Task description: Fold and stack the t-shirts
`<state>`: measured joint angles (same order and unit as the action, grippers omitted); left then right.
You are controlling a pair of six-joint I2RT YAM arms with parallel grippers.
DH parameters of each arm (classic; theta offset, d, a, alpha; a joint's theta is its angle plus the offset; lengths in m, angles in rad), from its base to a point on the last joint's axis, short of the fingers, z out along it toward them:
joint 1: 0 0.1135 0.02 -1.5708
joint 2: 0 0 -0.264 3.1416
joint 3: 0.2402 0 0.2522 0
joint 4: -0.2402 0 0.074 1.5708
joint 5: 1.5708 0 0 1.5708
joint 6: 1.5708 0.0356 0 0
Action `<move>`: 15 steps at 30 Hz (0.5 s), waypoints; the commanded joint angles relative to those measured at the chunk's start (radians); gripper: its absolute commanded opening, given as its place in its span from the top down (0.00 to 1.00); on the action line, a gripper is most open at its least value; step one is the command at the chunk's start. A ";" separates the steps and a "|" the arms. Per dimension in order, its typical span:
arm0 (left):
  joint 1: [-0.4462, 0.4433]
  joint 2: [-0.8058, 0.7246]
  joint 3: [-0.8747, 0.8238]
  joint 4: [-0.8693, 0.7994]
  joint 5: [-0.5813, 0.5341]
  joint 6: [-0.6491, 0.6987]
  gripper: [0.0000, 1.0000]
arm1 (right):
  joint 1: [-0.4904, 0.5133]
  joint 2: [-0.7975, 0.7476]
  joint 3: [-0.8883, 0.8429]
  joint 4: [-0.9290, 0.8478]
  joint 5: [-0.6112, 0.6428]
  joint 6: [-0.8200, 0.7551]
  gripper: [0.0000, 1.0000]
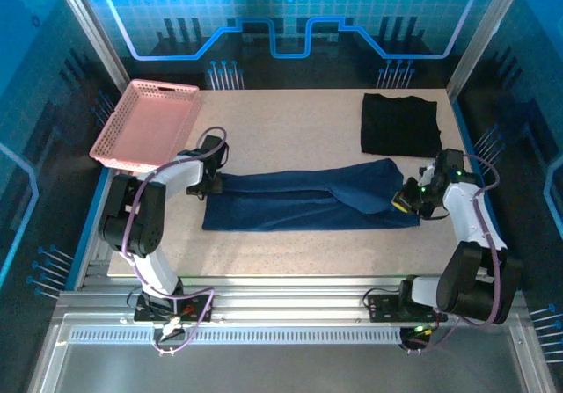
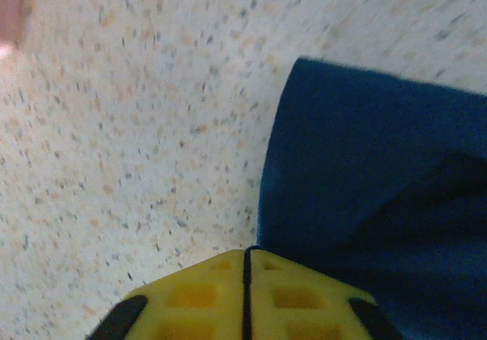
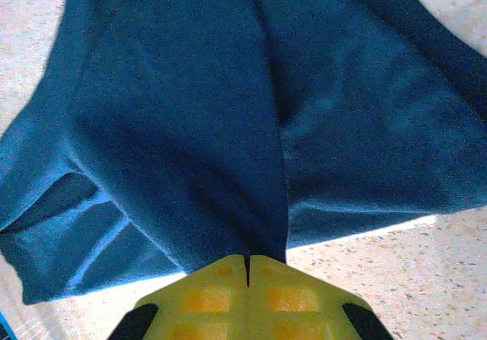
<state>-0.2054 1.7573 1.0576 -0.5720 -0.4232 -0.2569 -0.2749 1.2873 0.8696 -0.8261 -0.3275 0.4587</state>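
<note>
Right jaws: closed on a fold of the navy t-shirt (image 1: 299,201) near its right end. The cloth runs straight into the seam between the yellow pads (image 3: 205,298).

Left jaws: pads (image 2: 198,298) pressed together (only a thin dark slit between them), with the tips at the shirt's left edge. Whether cloth is nipped there cannot be told.

The navy t-shirt lies as a long band across the middle of the surface (image 1: 281,129), spanning from one pair of jaws to the other.

Farther back, right side: black t-shirt (image 1: 400,123), folded to a square and lying flat, just behind the navy shirt's right end.

Far left corner: pink basket (image 1: 145,125).
</note>
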 commanded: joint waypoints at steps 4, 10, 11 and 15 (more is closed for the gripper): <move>-0.027 -0.017 -0.023 -0.088 -0.033 -0.078 0.53 | -0.035 0.078 -0.036 0.043 0.052 -0.012 0.96; -0.044 -0.158 0.012 -0.168 -0.076 -0.170 0.23 | -0.041 0.160 0.004 0.056 0.080 -0.044 0.51; -0.061 -0.192 0.030 -0.184 -0.075 -0.181 0.22 | -0.039 0.152 0.039 0.046 0.080 -0.054 0.47; -0.183 -0.313 0.088 -0.216 -0.082 -0.241 0.18 | 0.045 0.070 0.090 -0.026 0.136 -0.114 0.34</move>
<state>-0.3126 1.5269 1.0863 -0.7341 -0.4870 -0.4263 -0.2825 1.4204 0.9005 -0.7925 -0.2344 0.4007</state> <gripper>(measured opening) 0.816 0.643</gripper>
